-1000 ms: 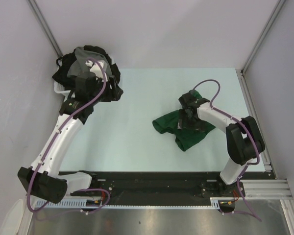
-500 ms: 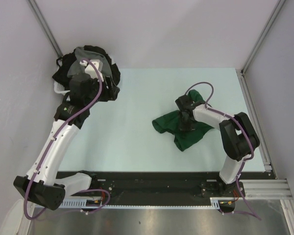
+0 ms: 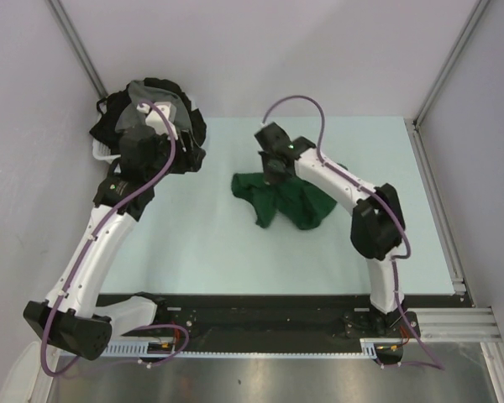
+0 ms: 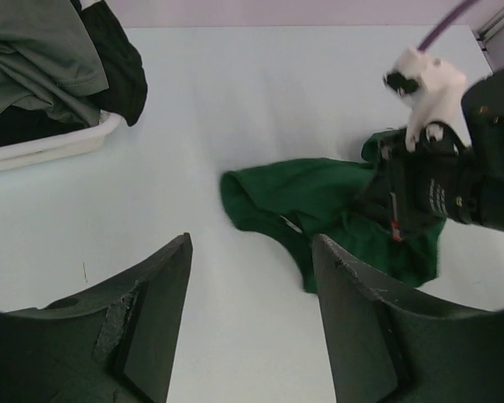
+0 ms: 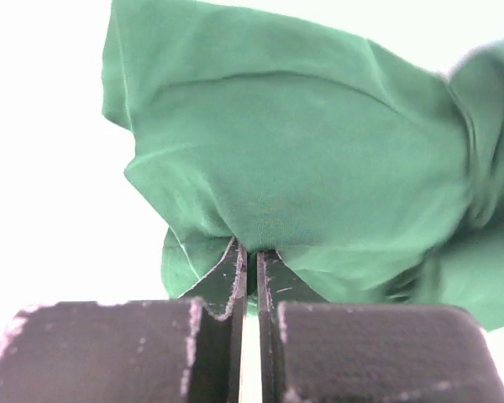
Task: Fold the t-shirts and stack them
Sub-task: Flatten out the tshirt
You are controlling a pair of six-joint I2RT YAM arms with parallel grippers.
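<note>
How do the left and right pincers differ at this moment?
The left pincer stands open and empty; the right pincer is shut on a fold of the dark green t-shirt. The left pincer hangs beside the white basket; the right pincer is well away from it. Both have dark fingers.

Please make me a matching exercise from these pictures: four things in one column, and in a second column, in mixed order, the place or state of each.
1. green t-shirt
2. white basket
3. left gripper
4. right gripper

A. open, holding nothing
B. crumpled on the table
C. shut, pinching green cloth
D. at the far left corner

Pairs: 1-B, 2-D, 3-A, 4-C
</note>
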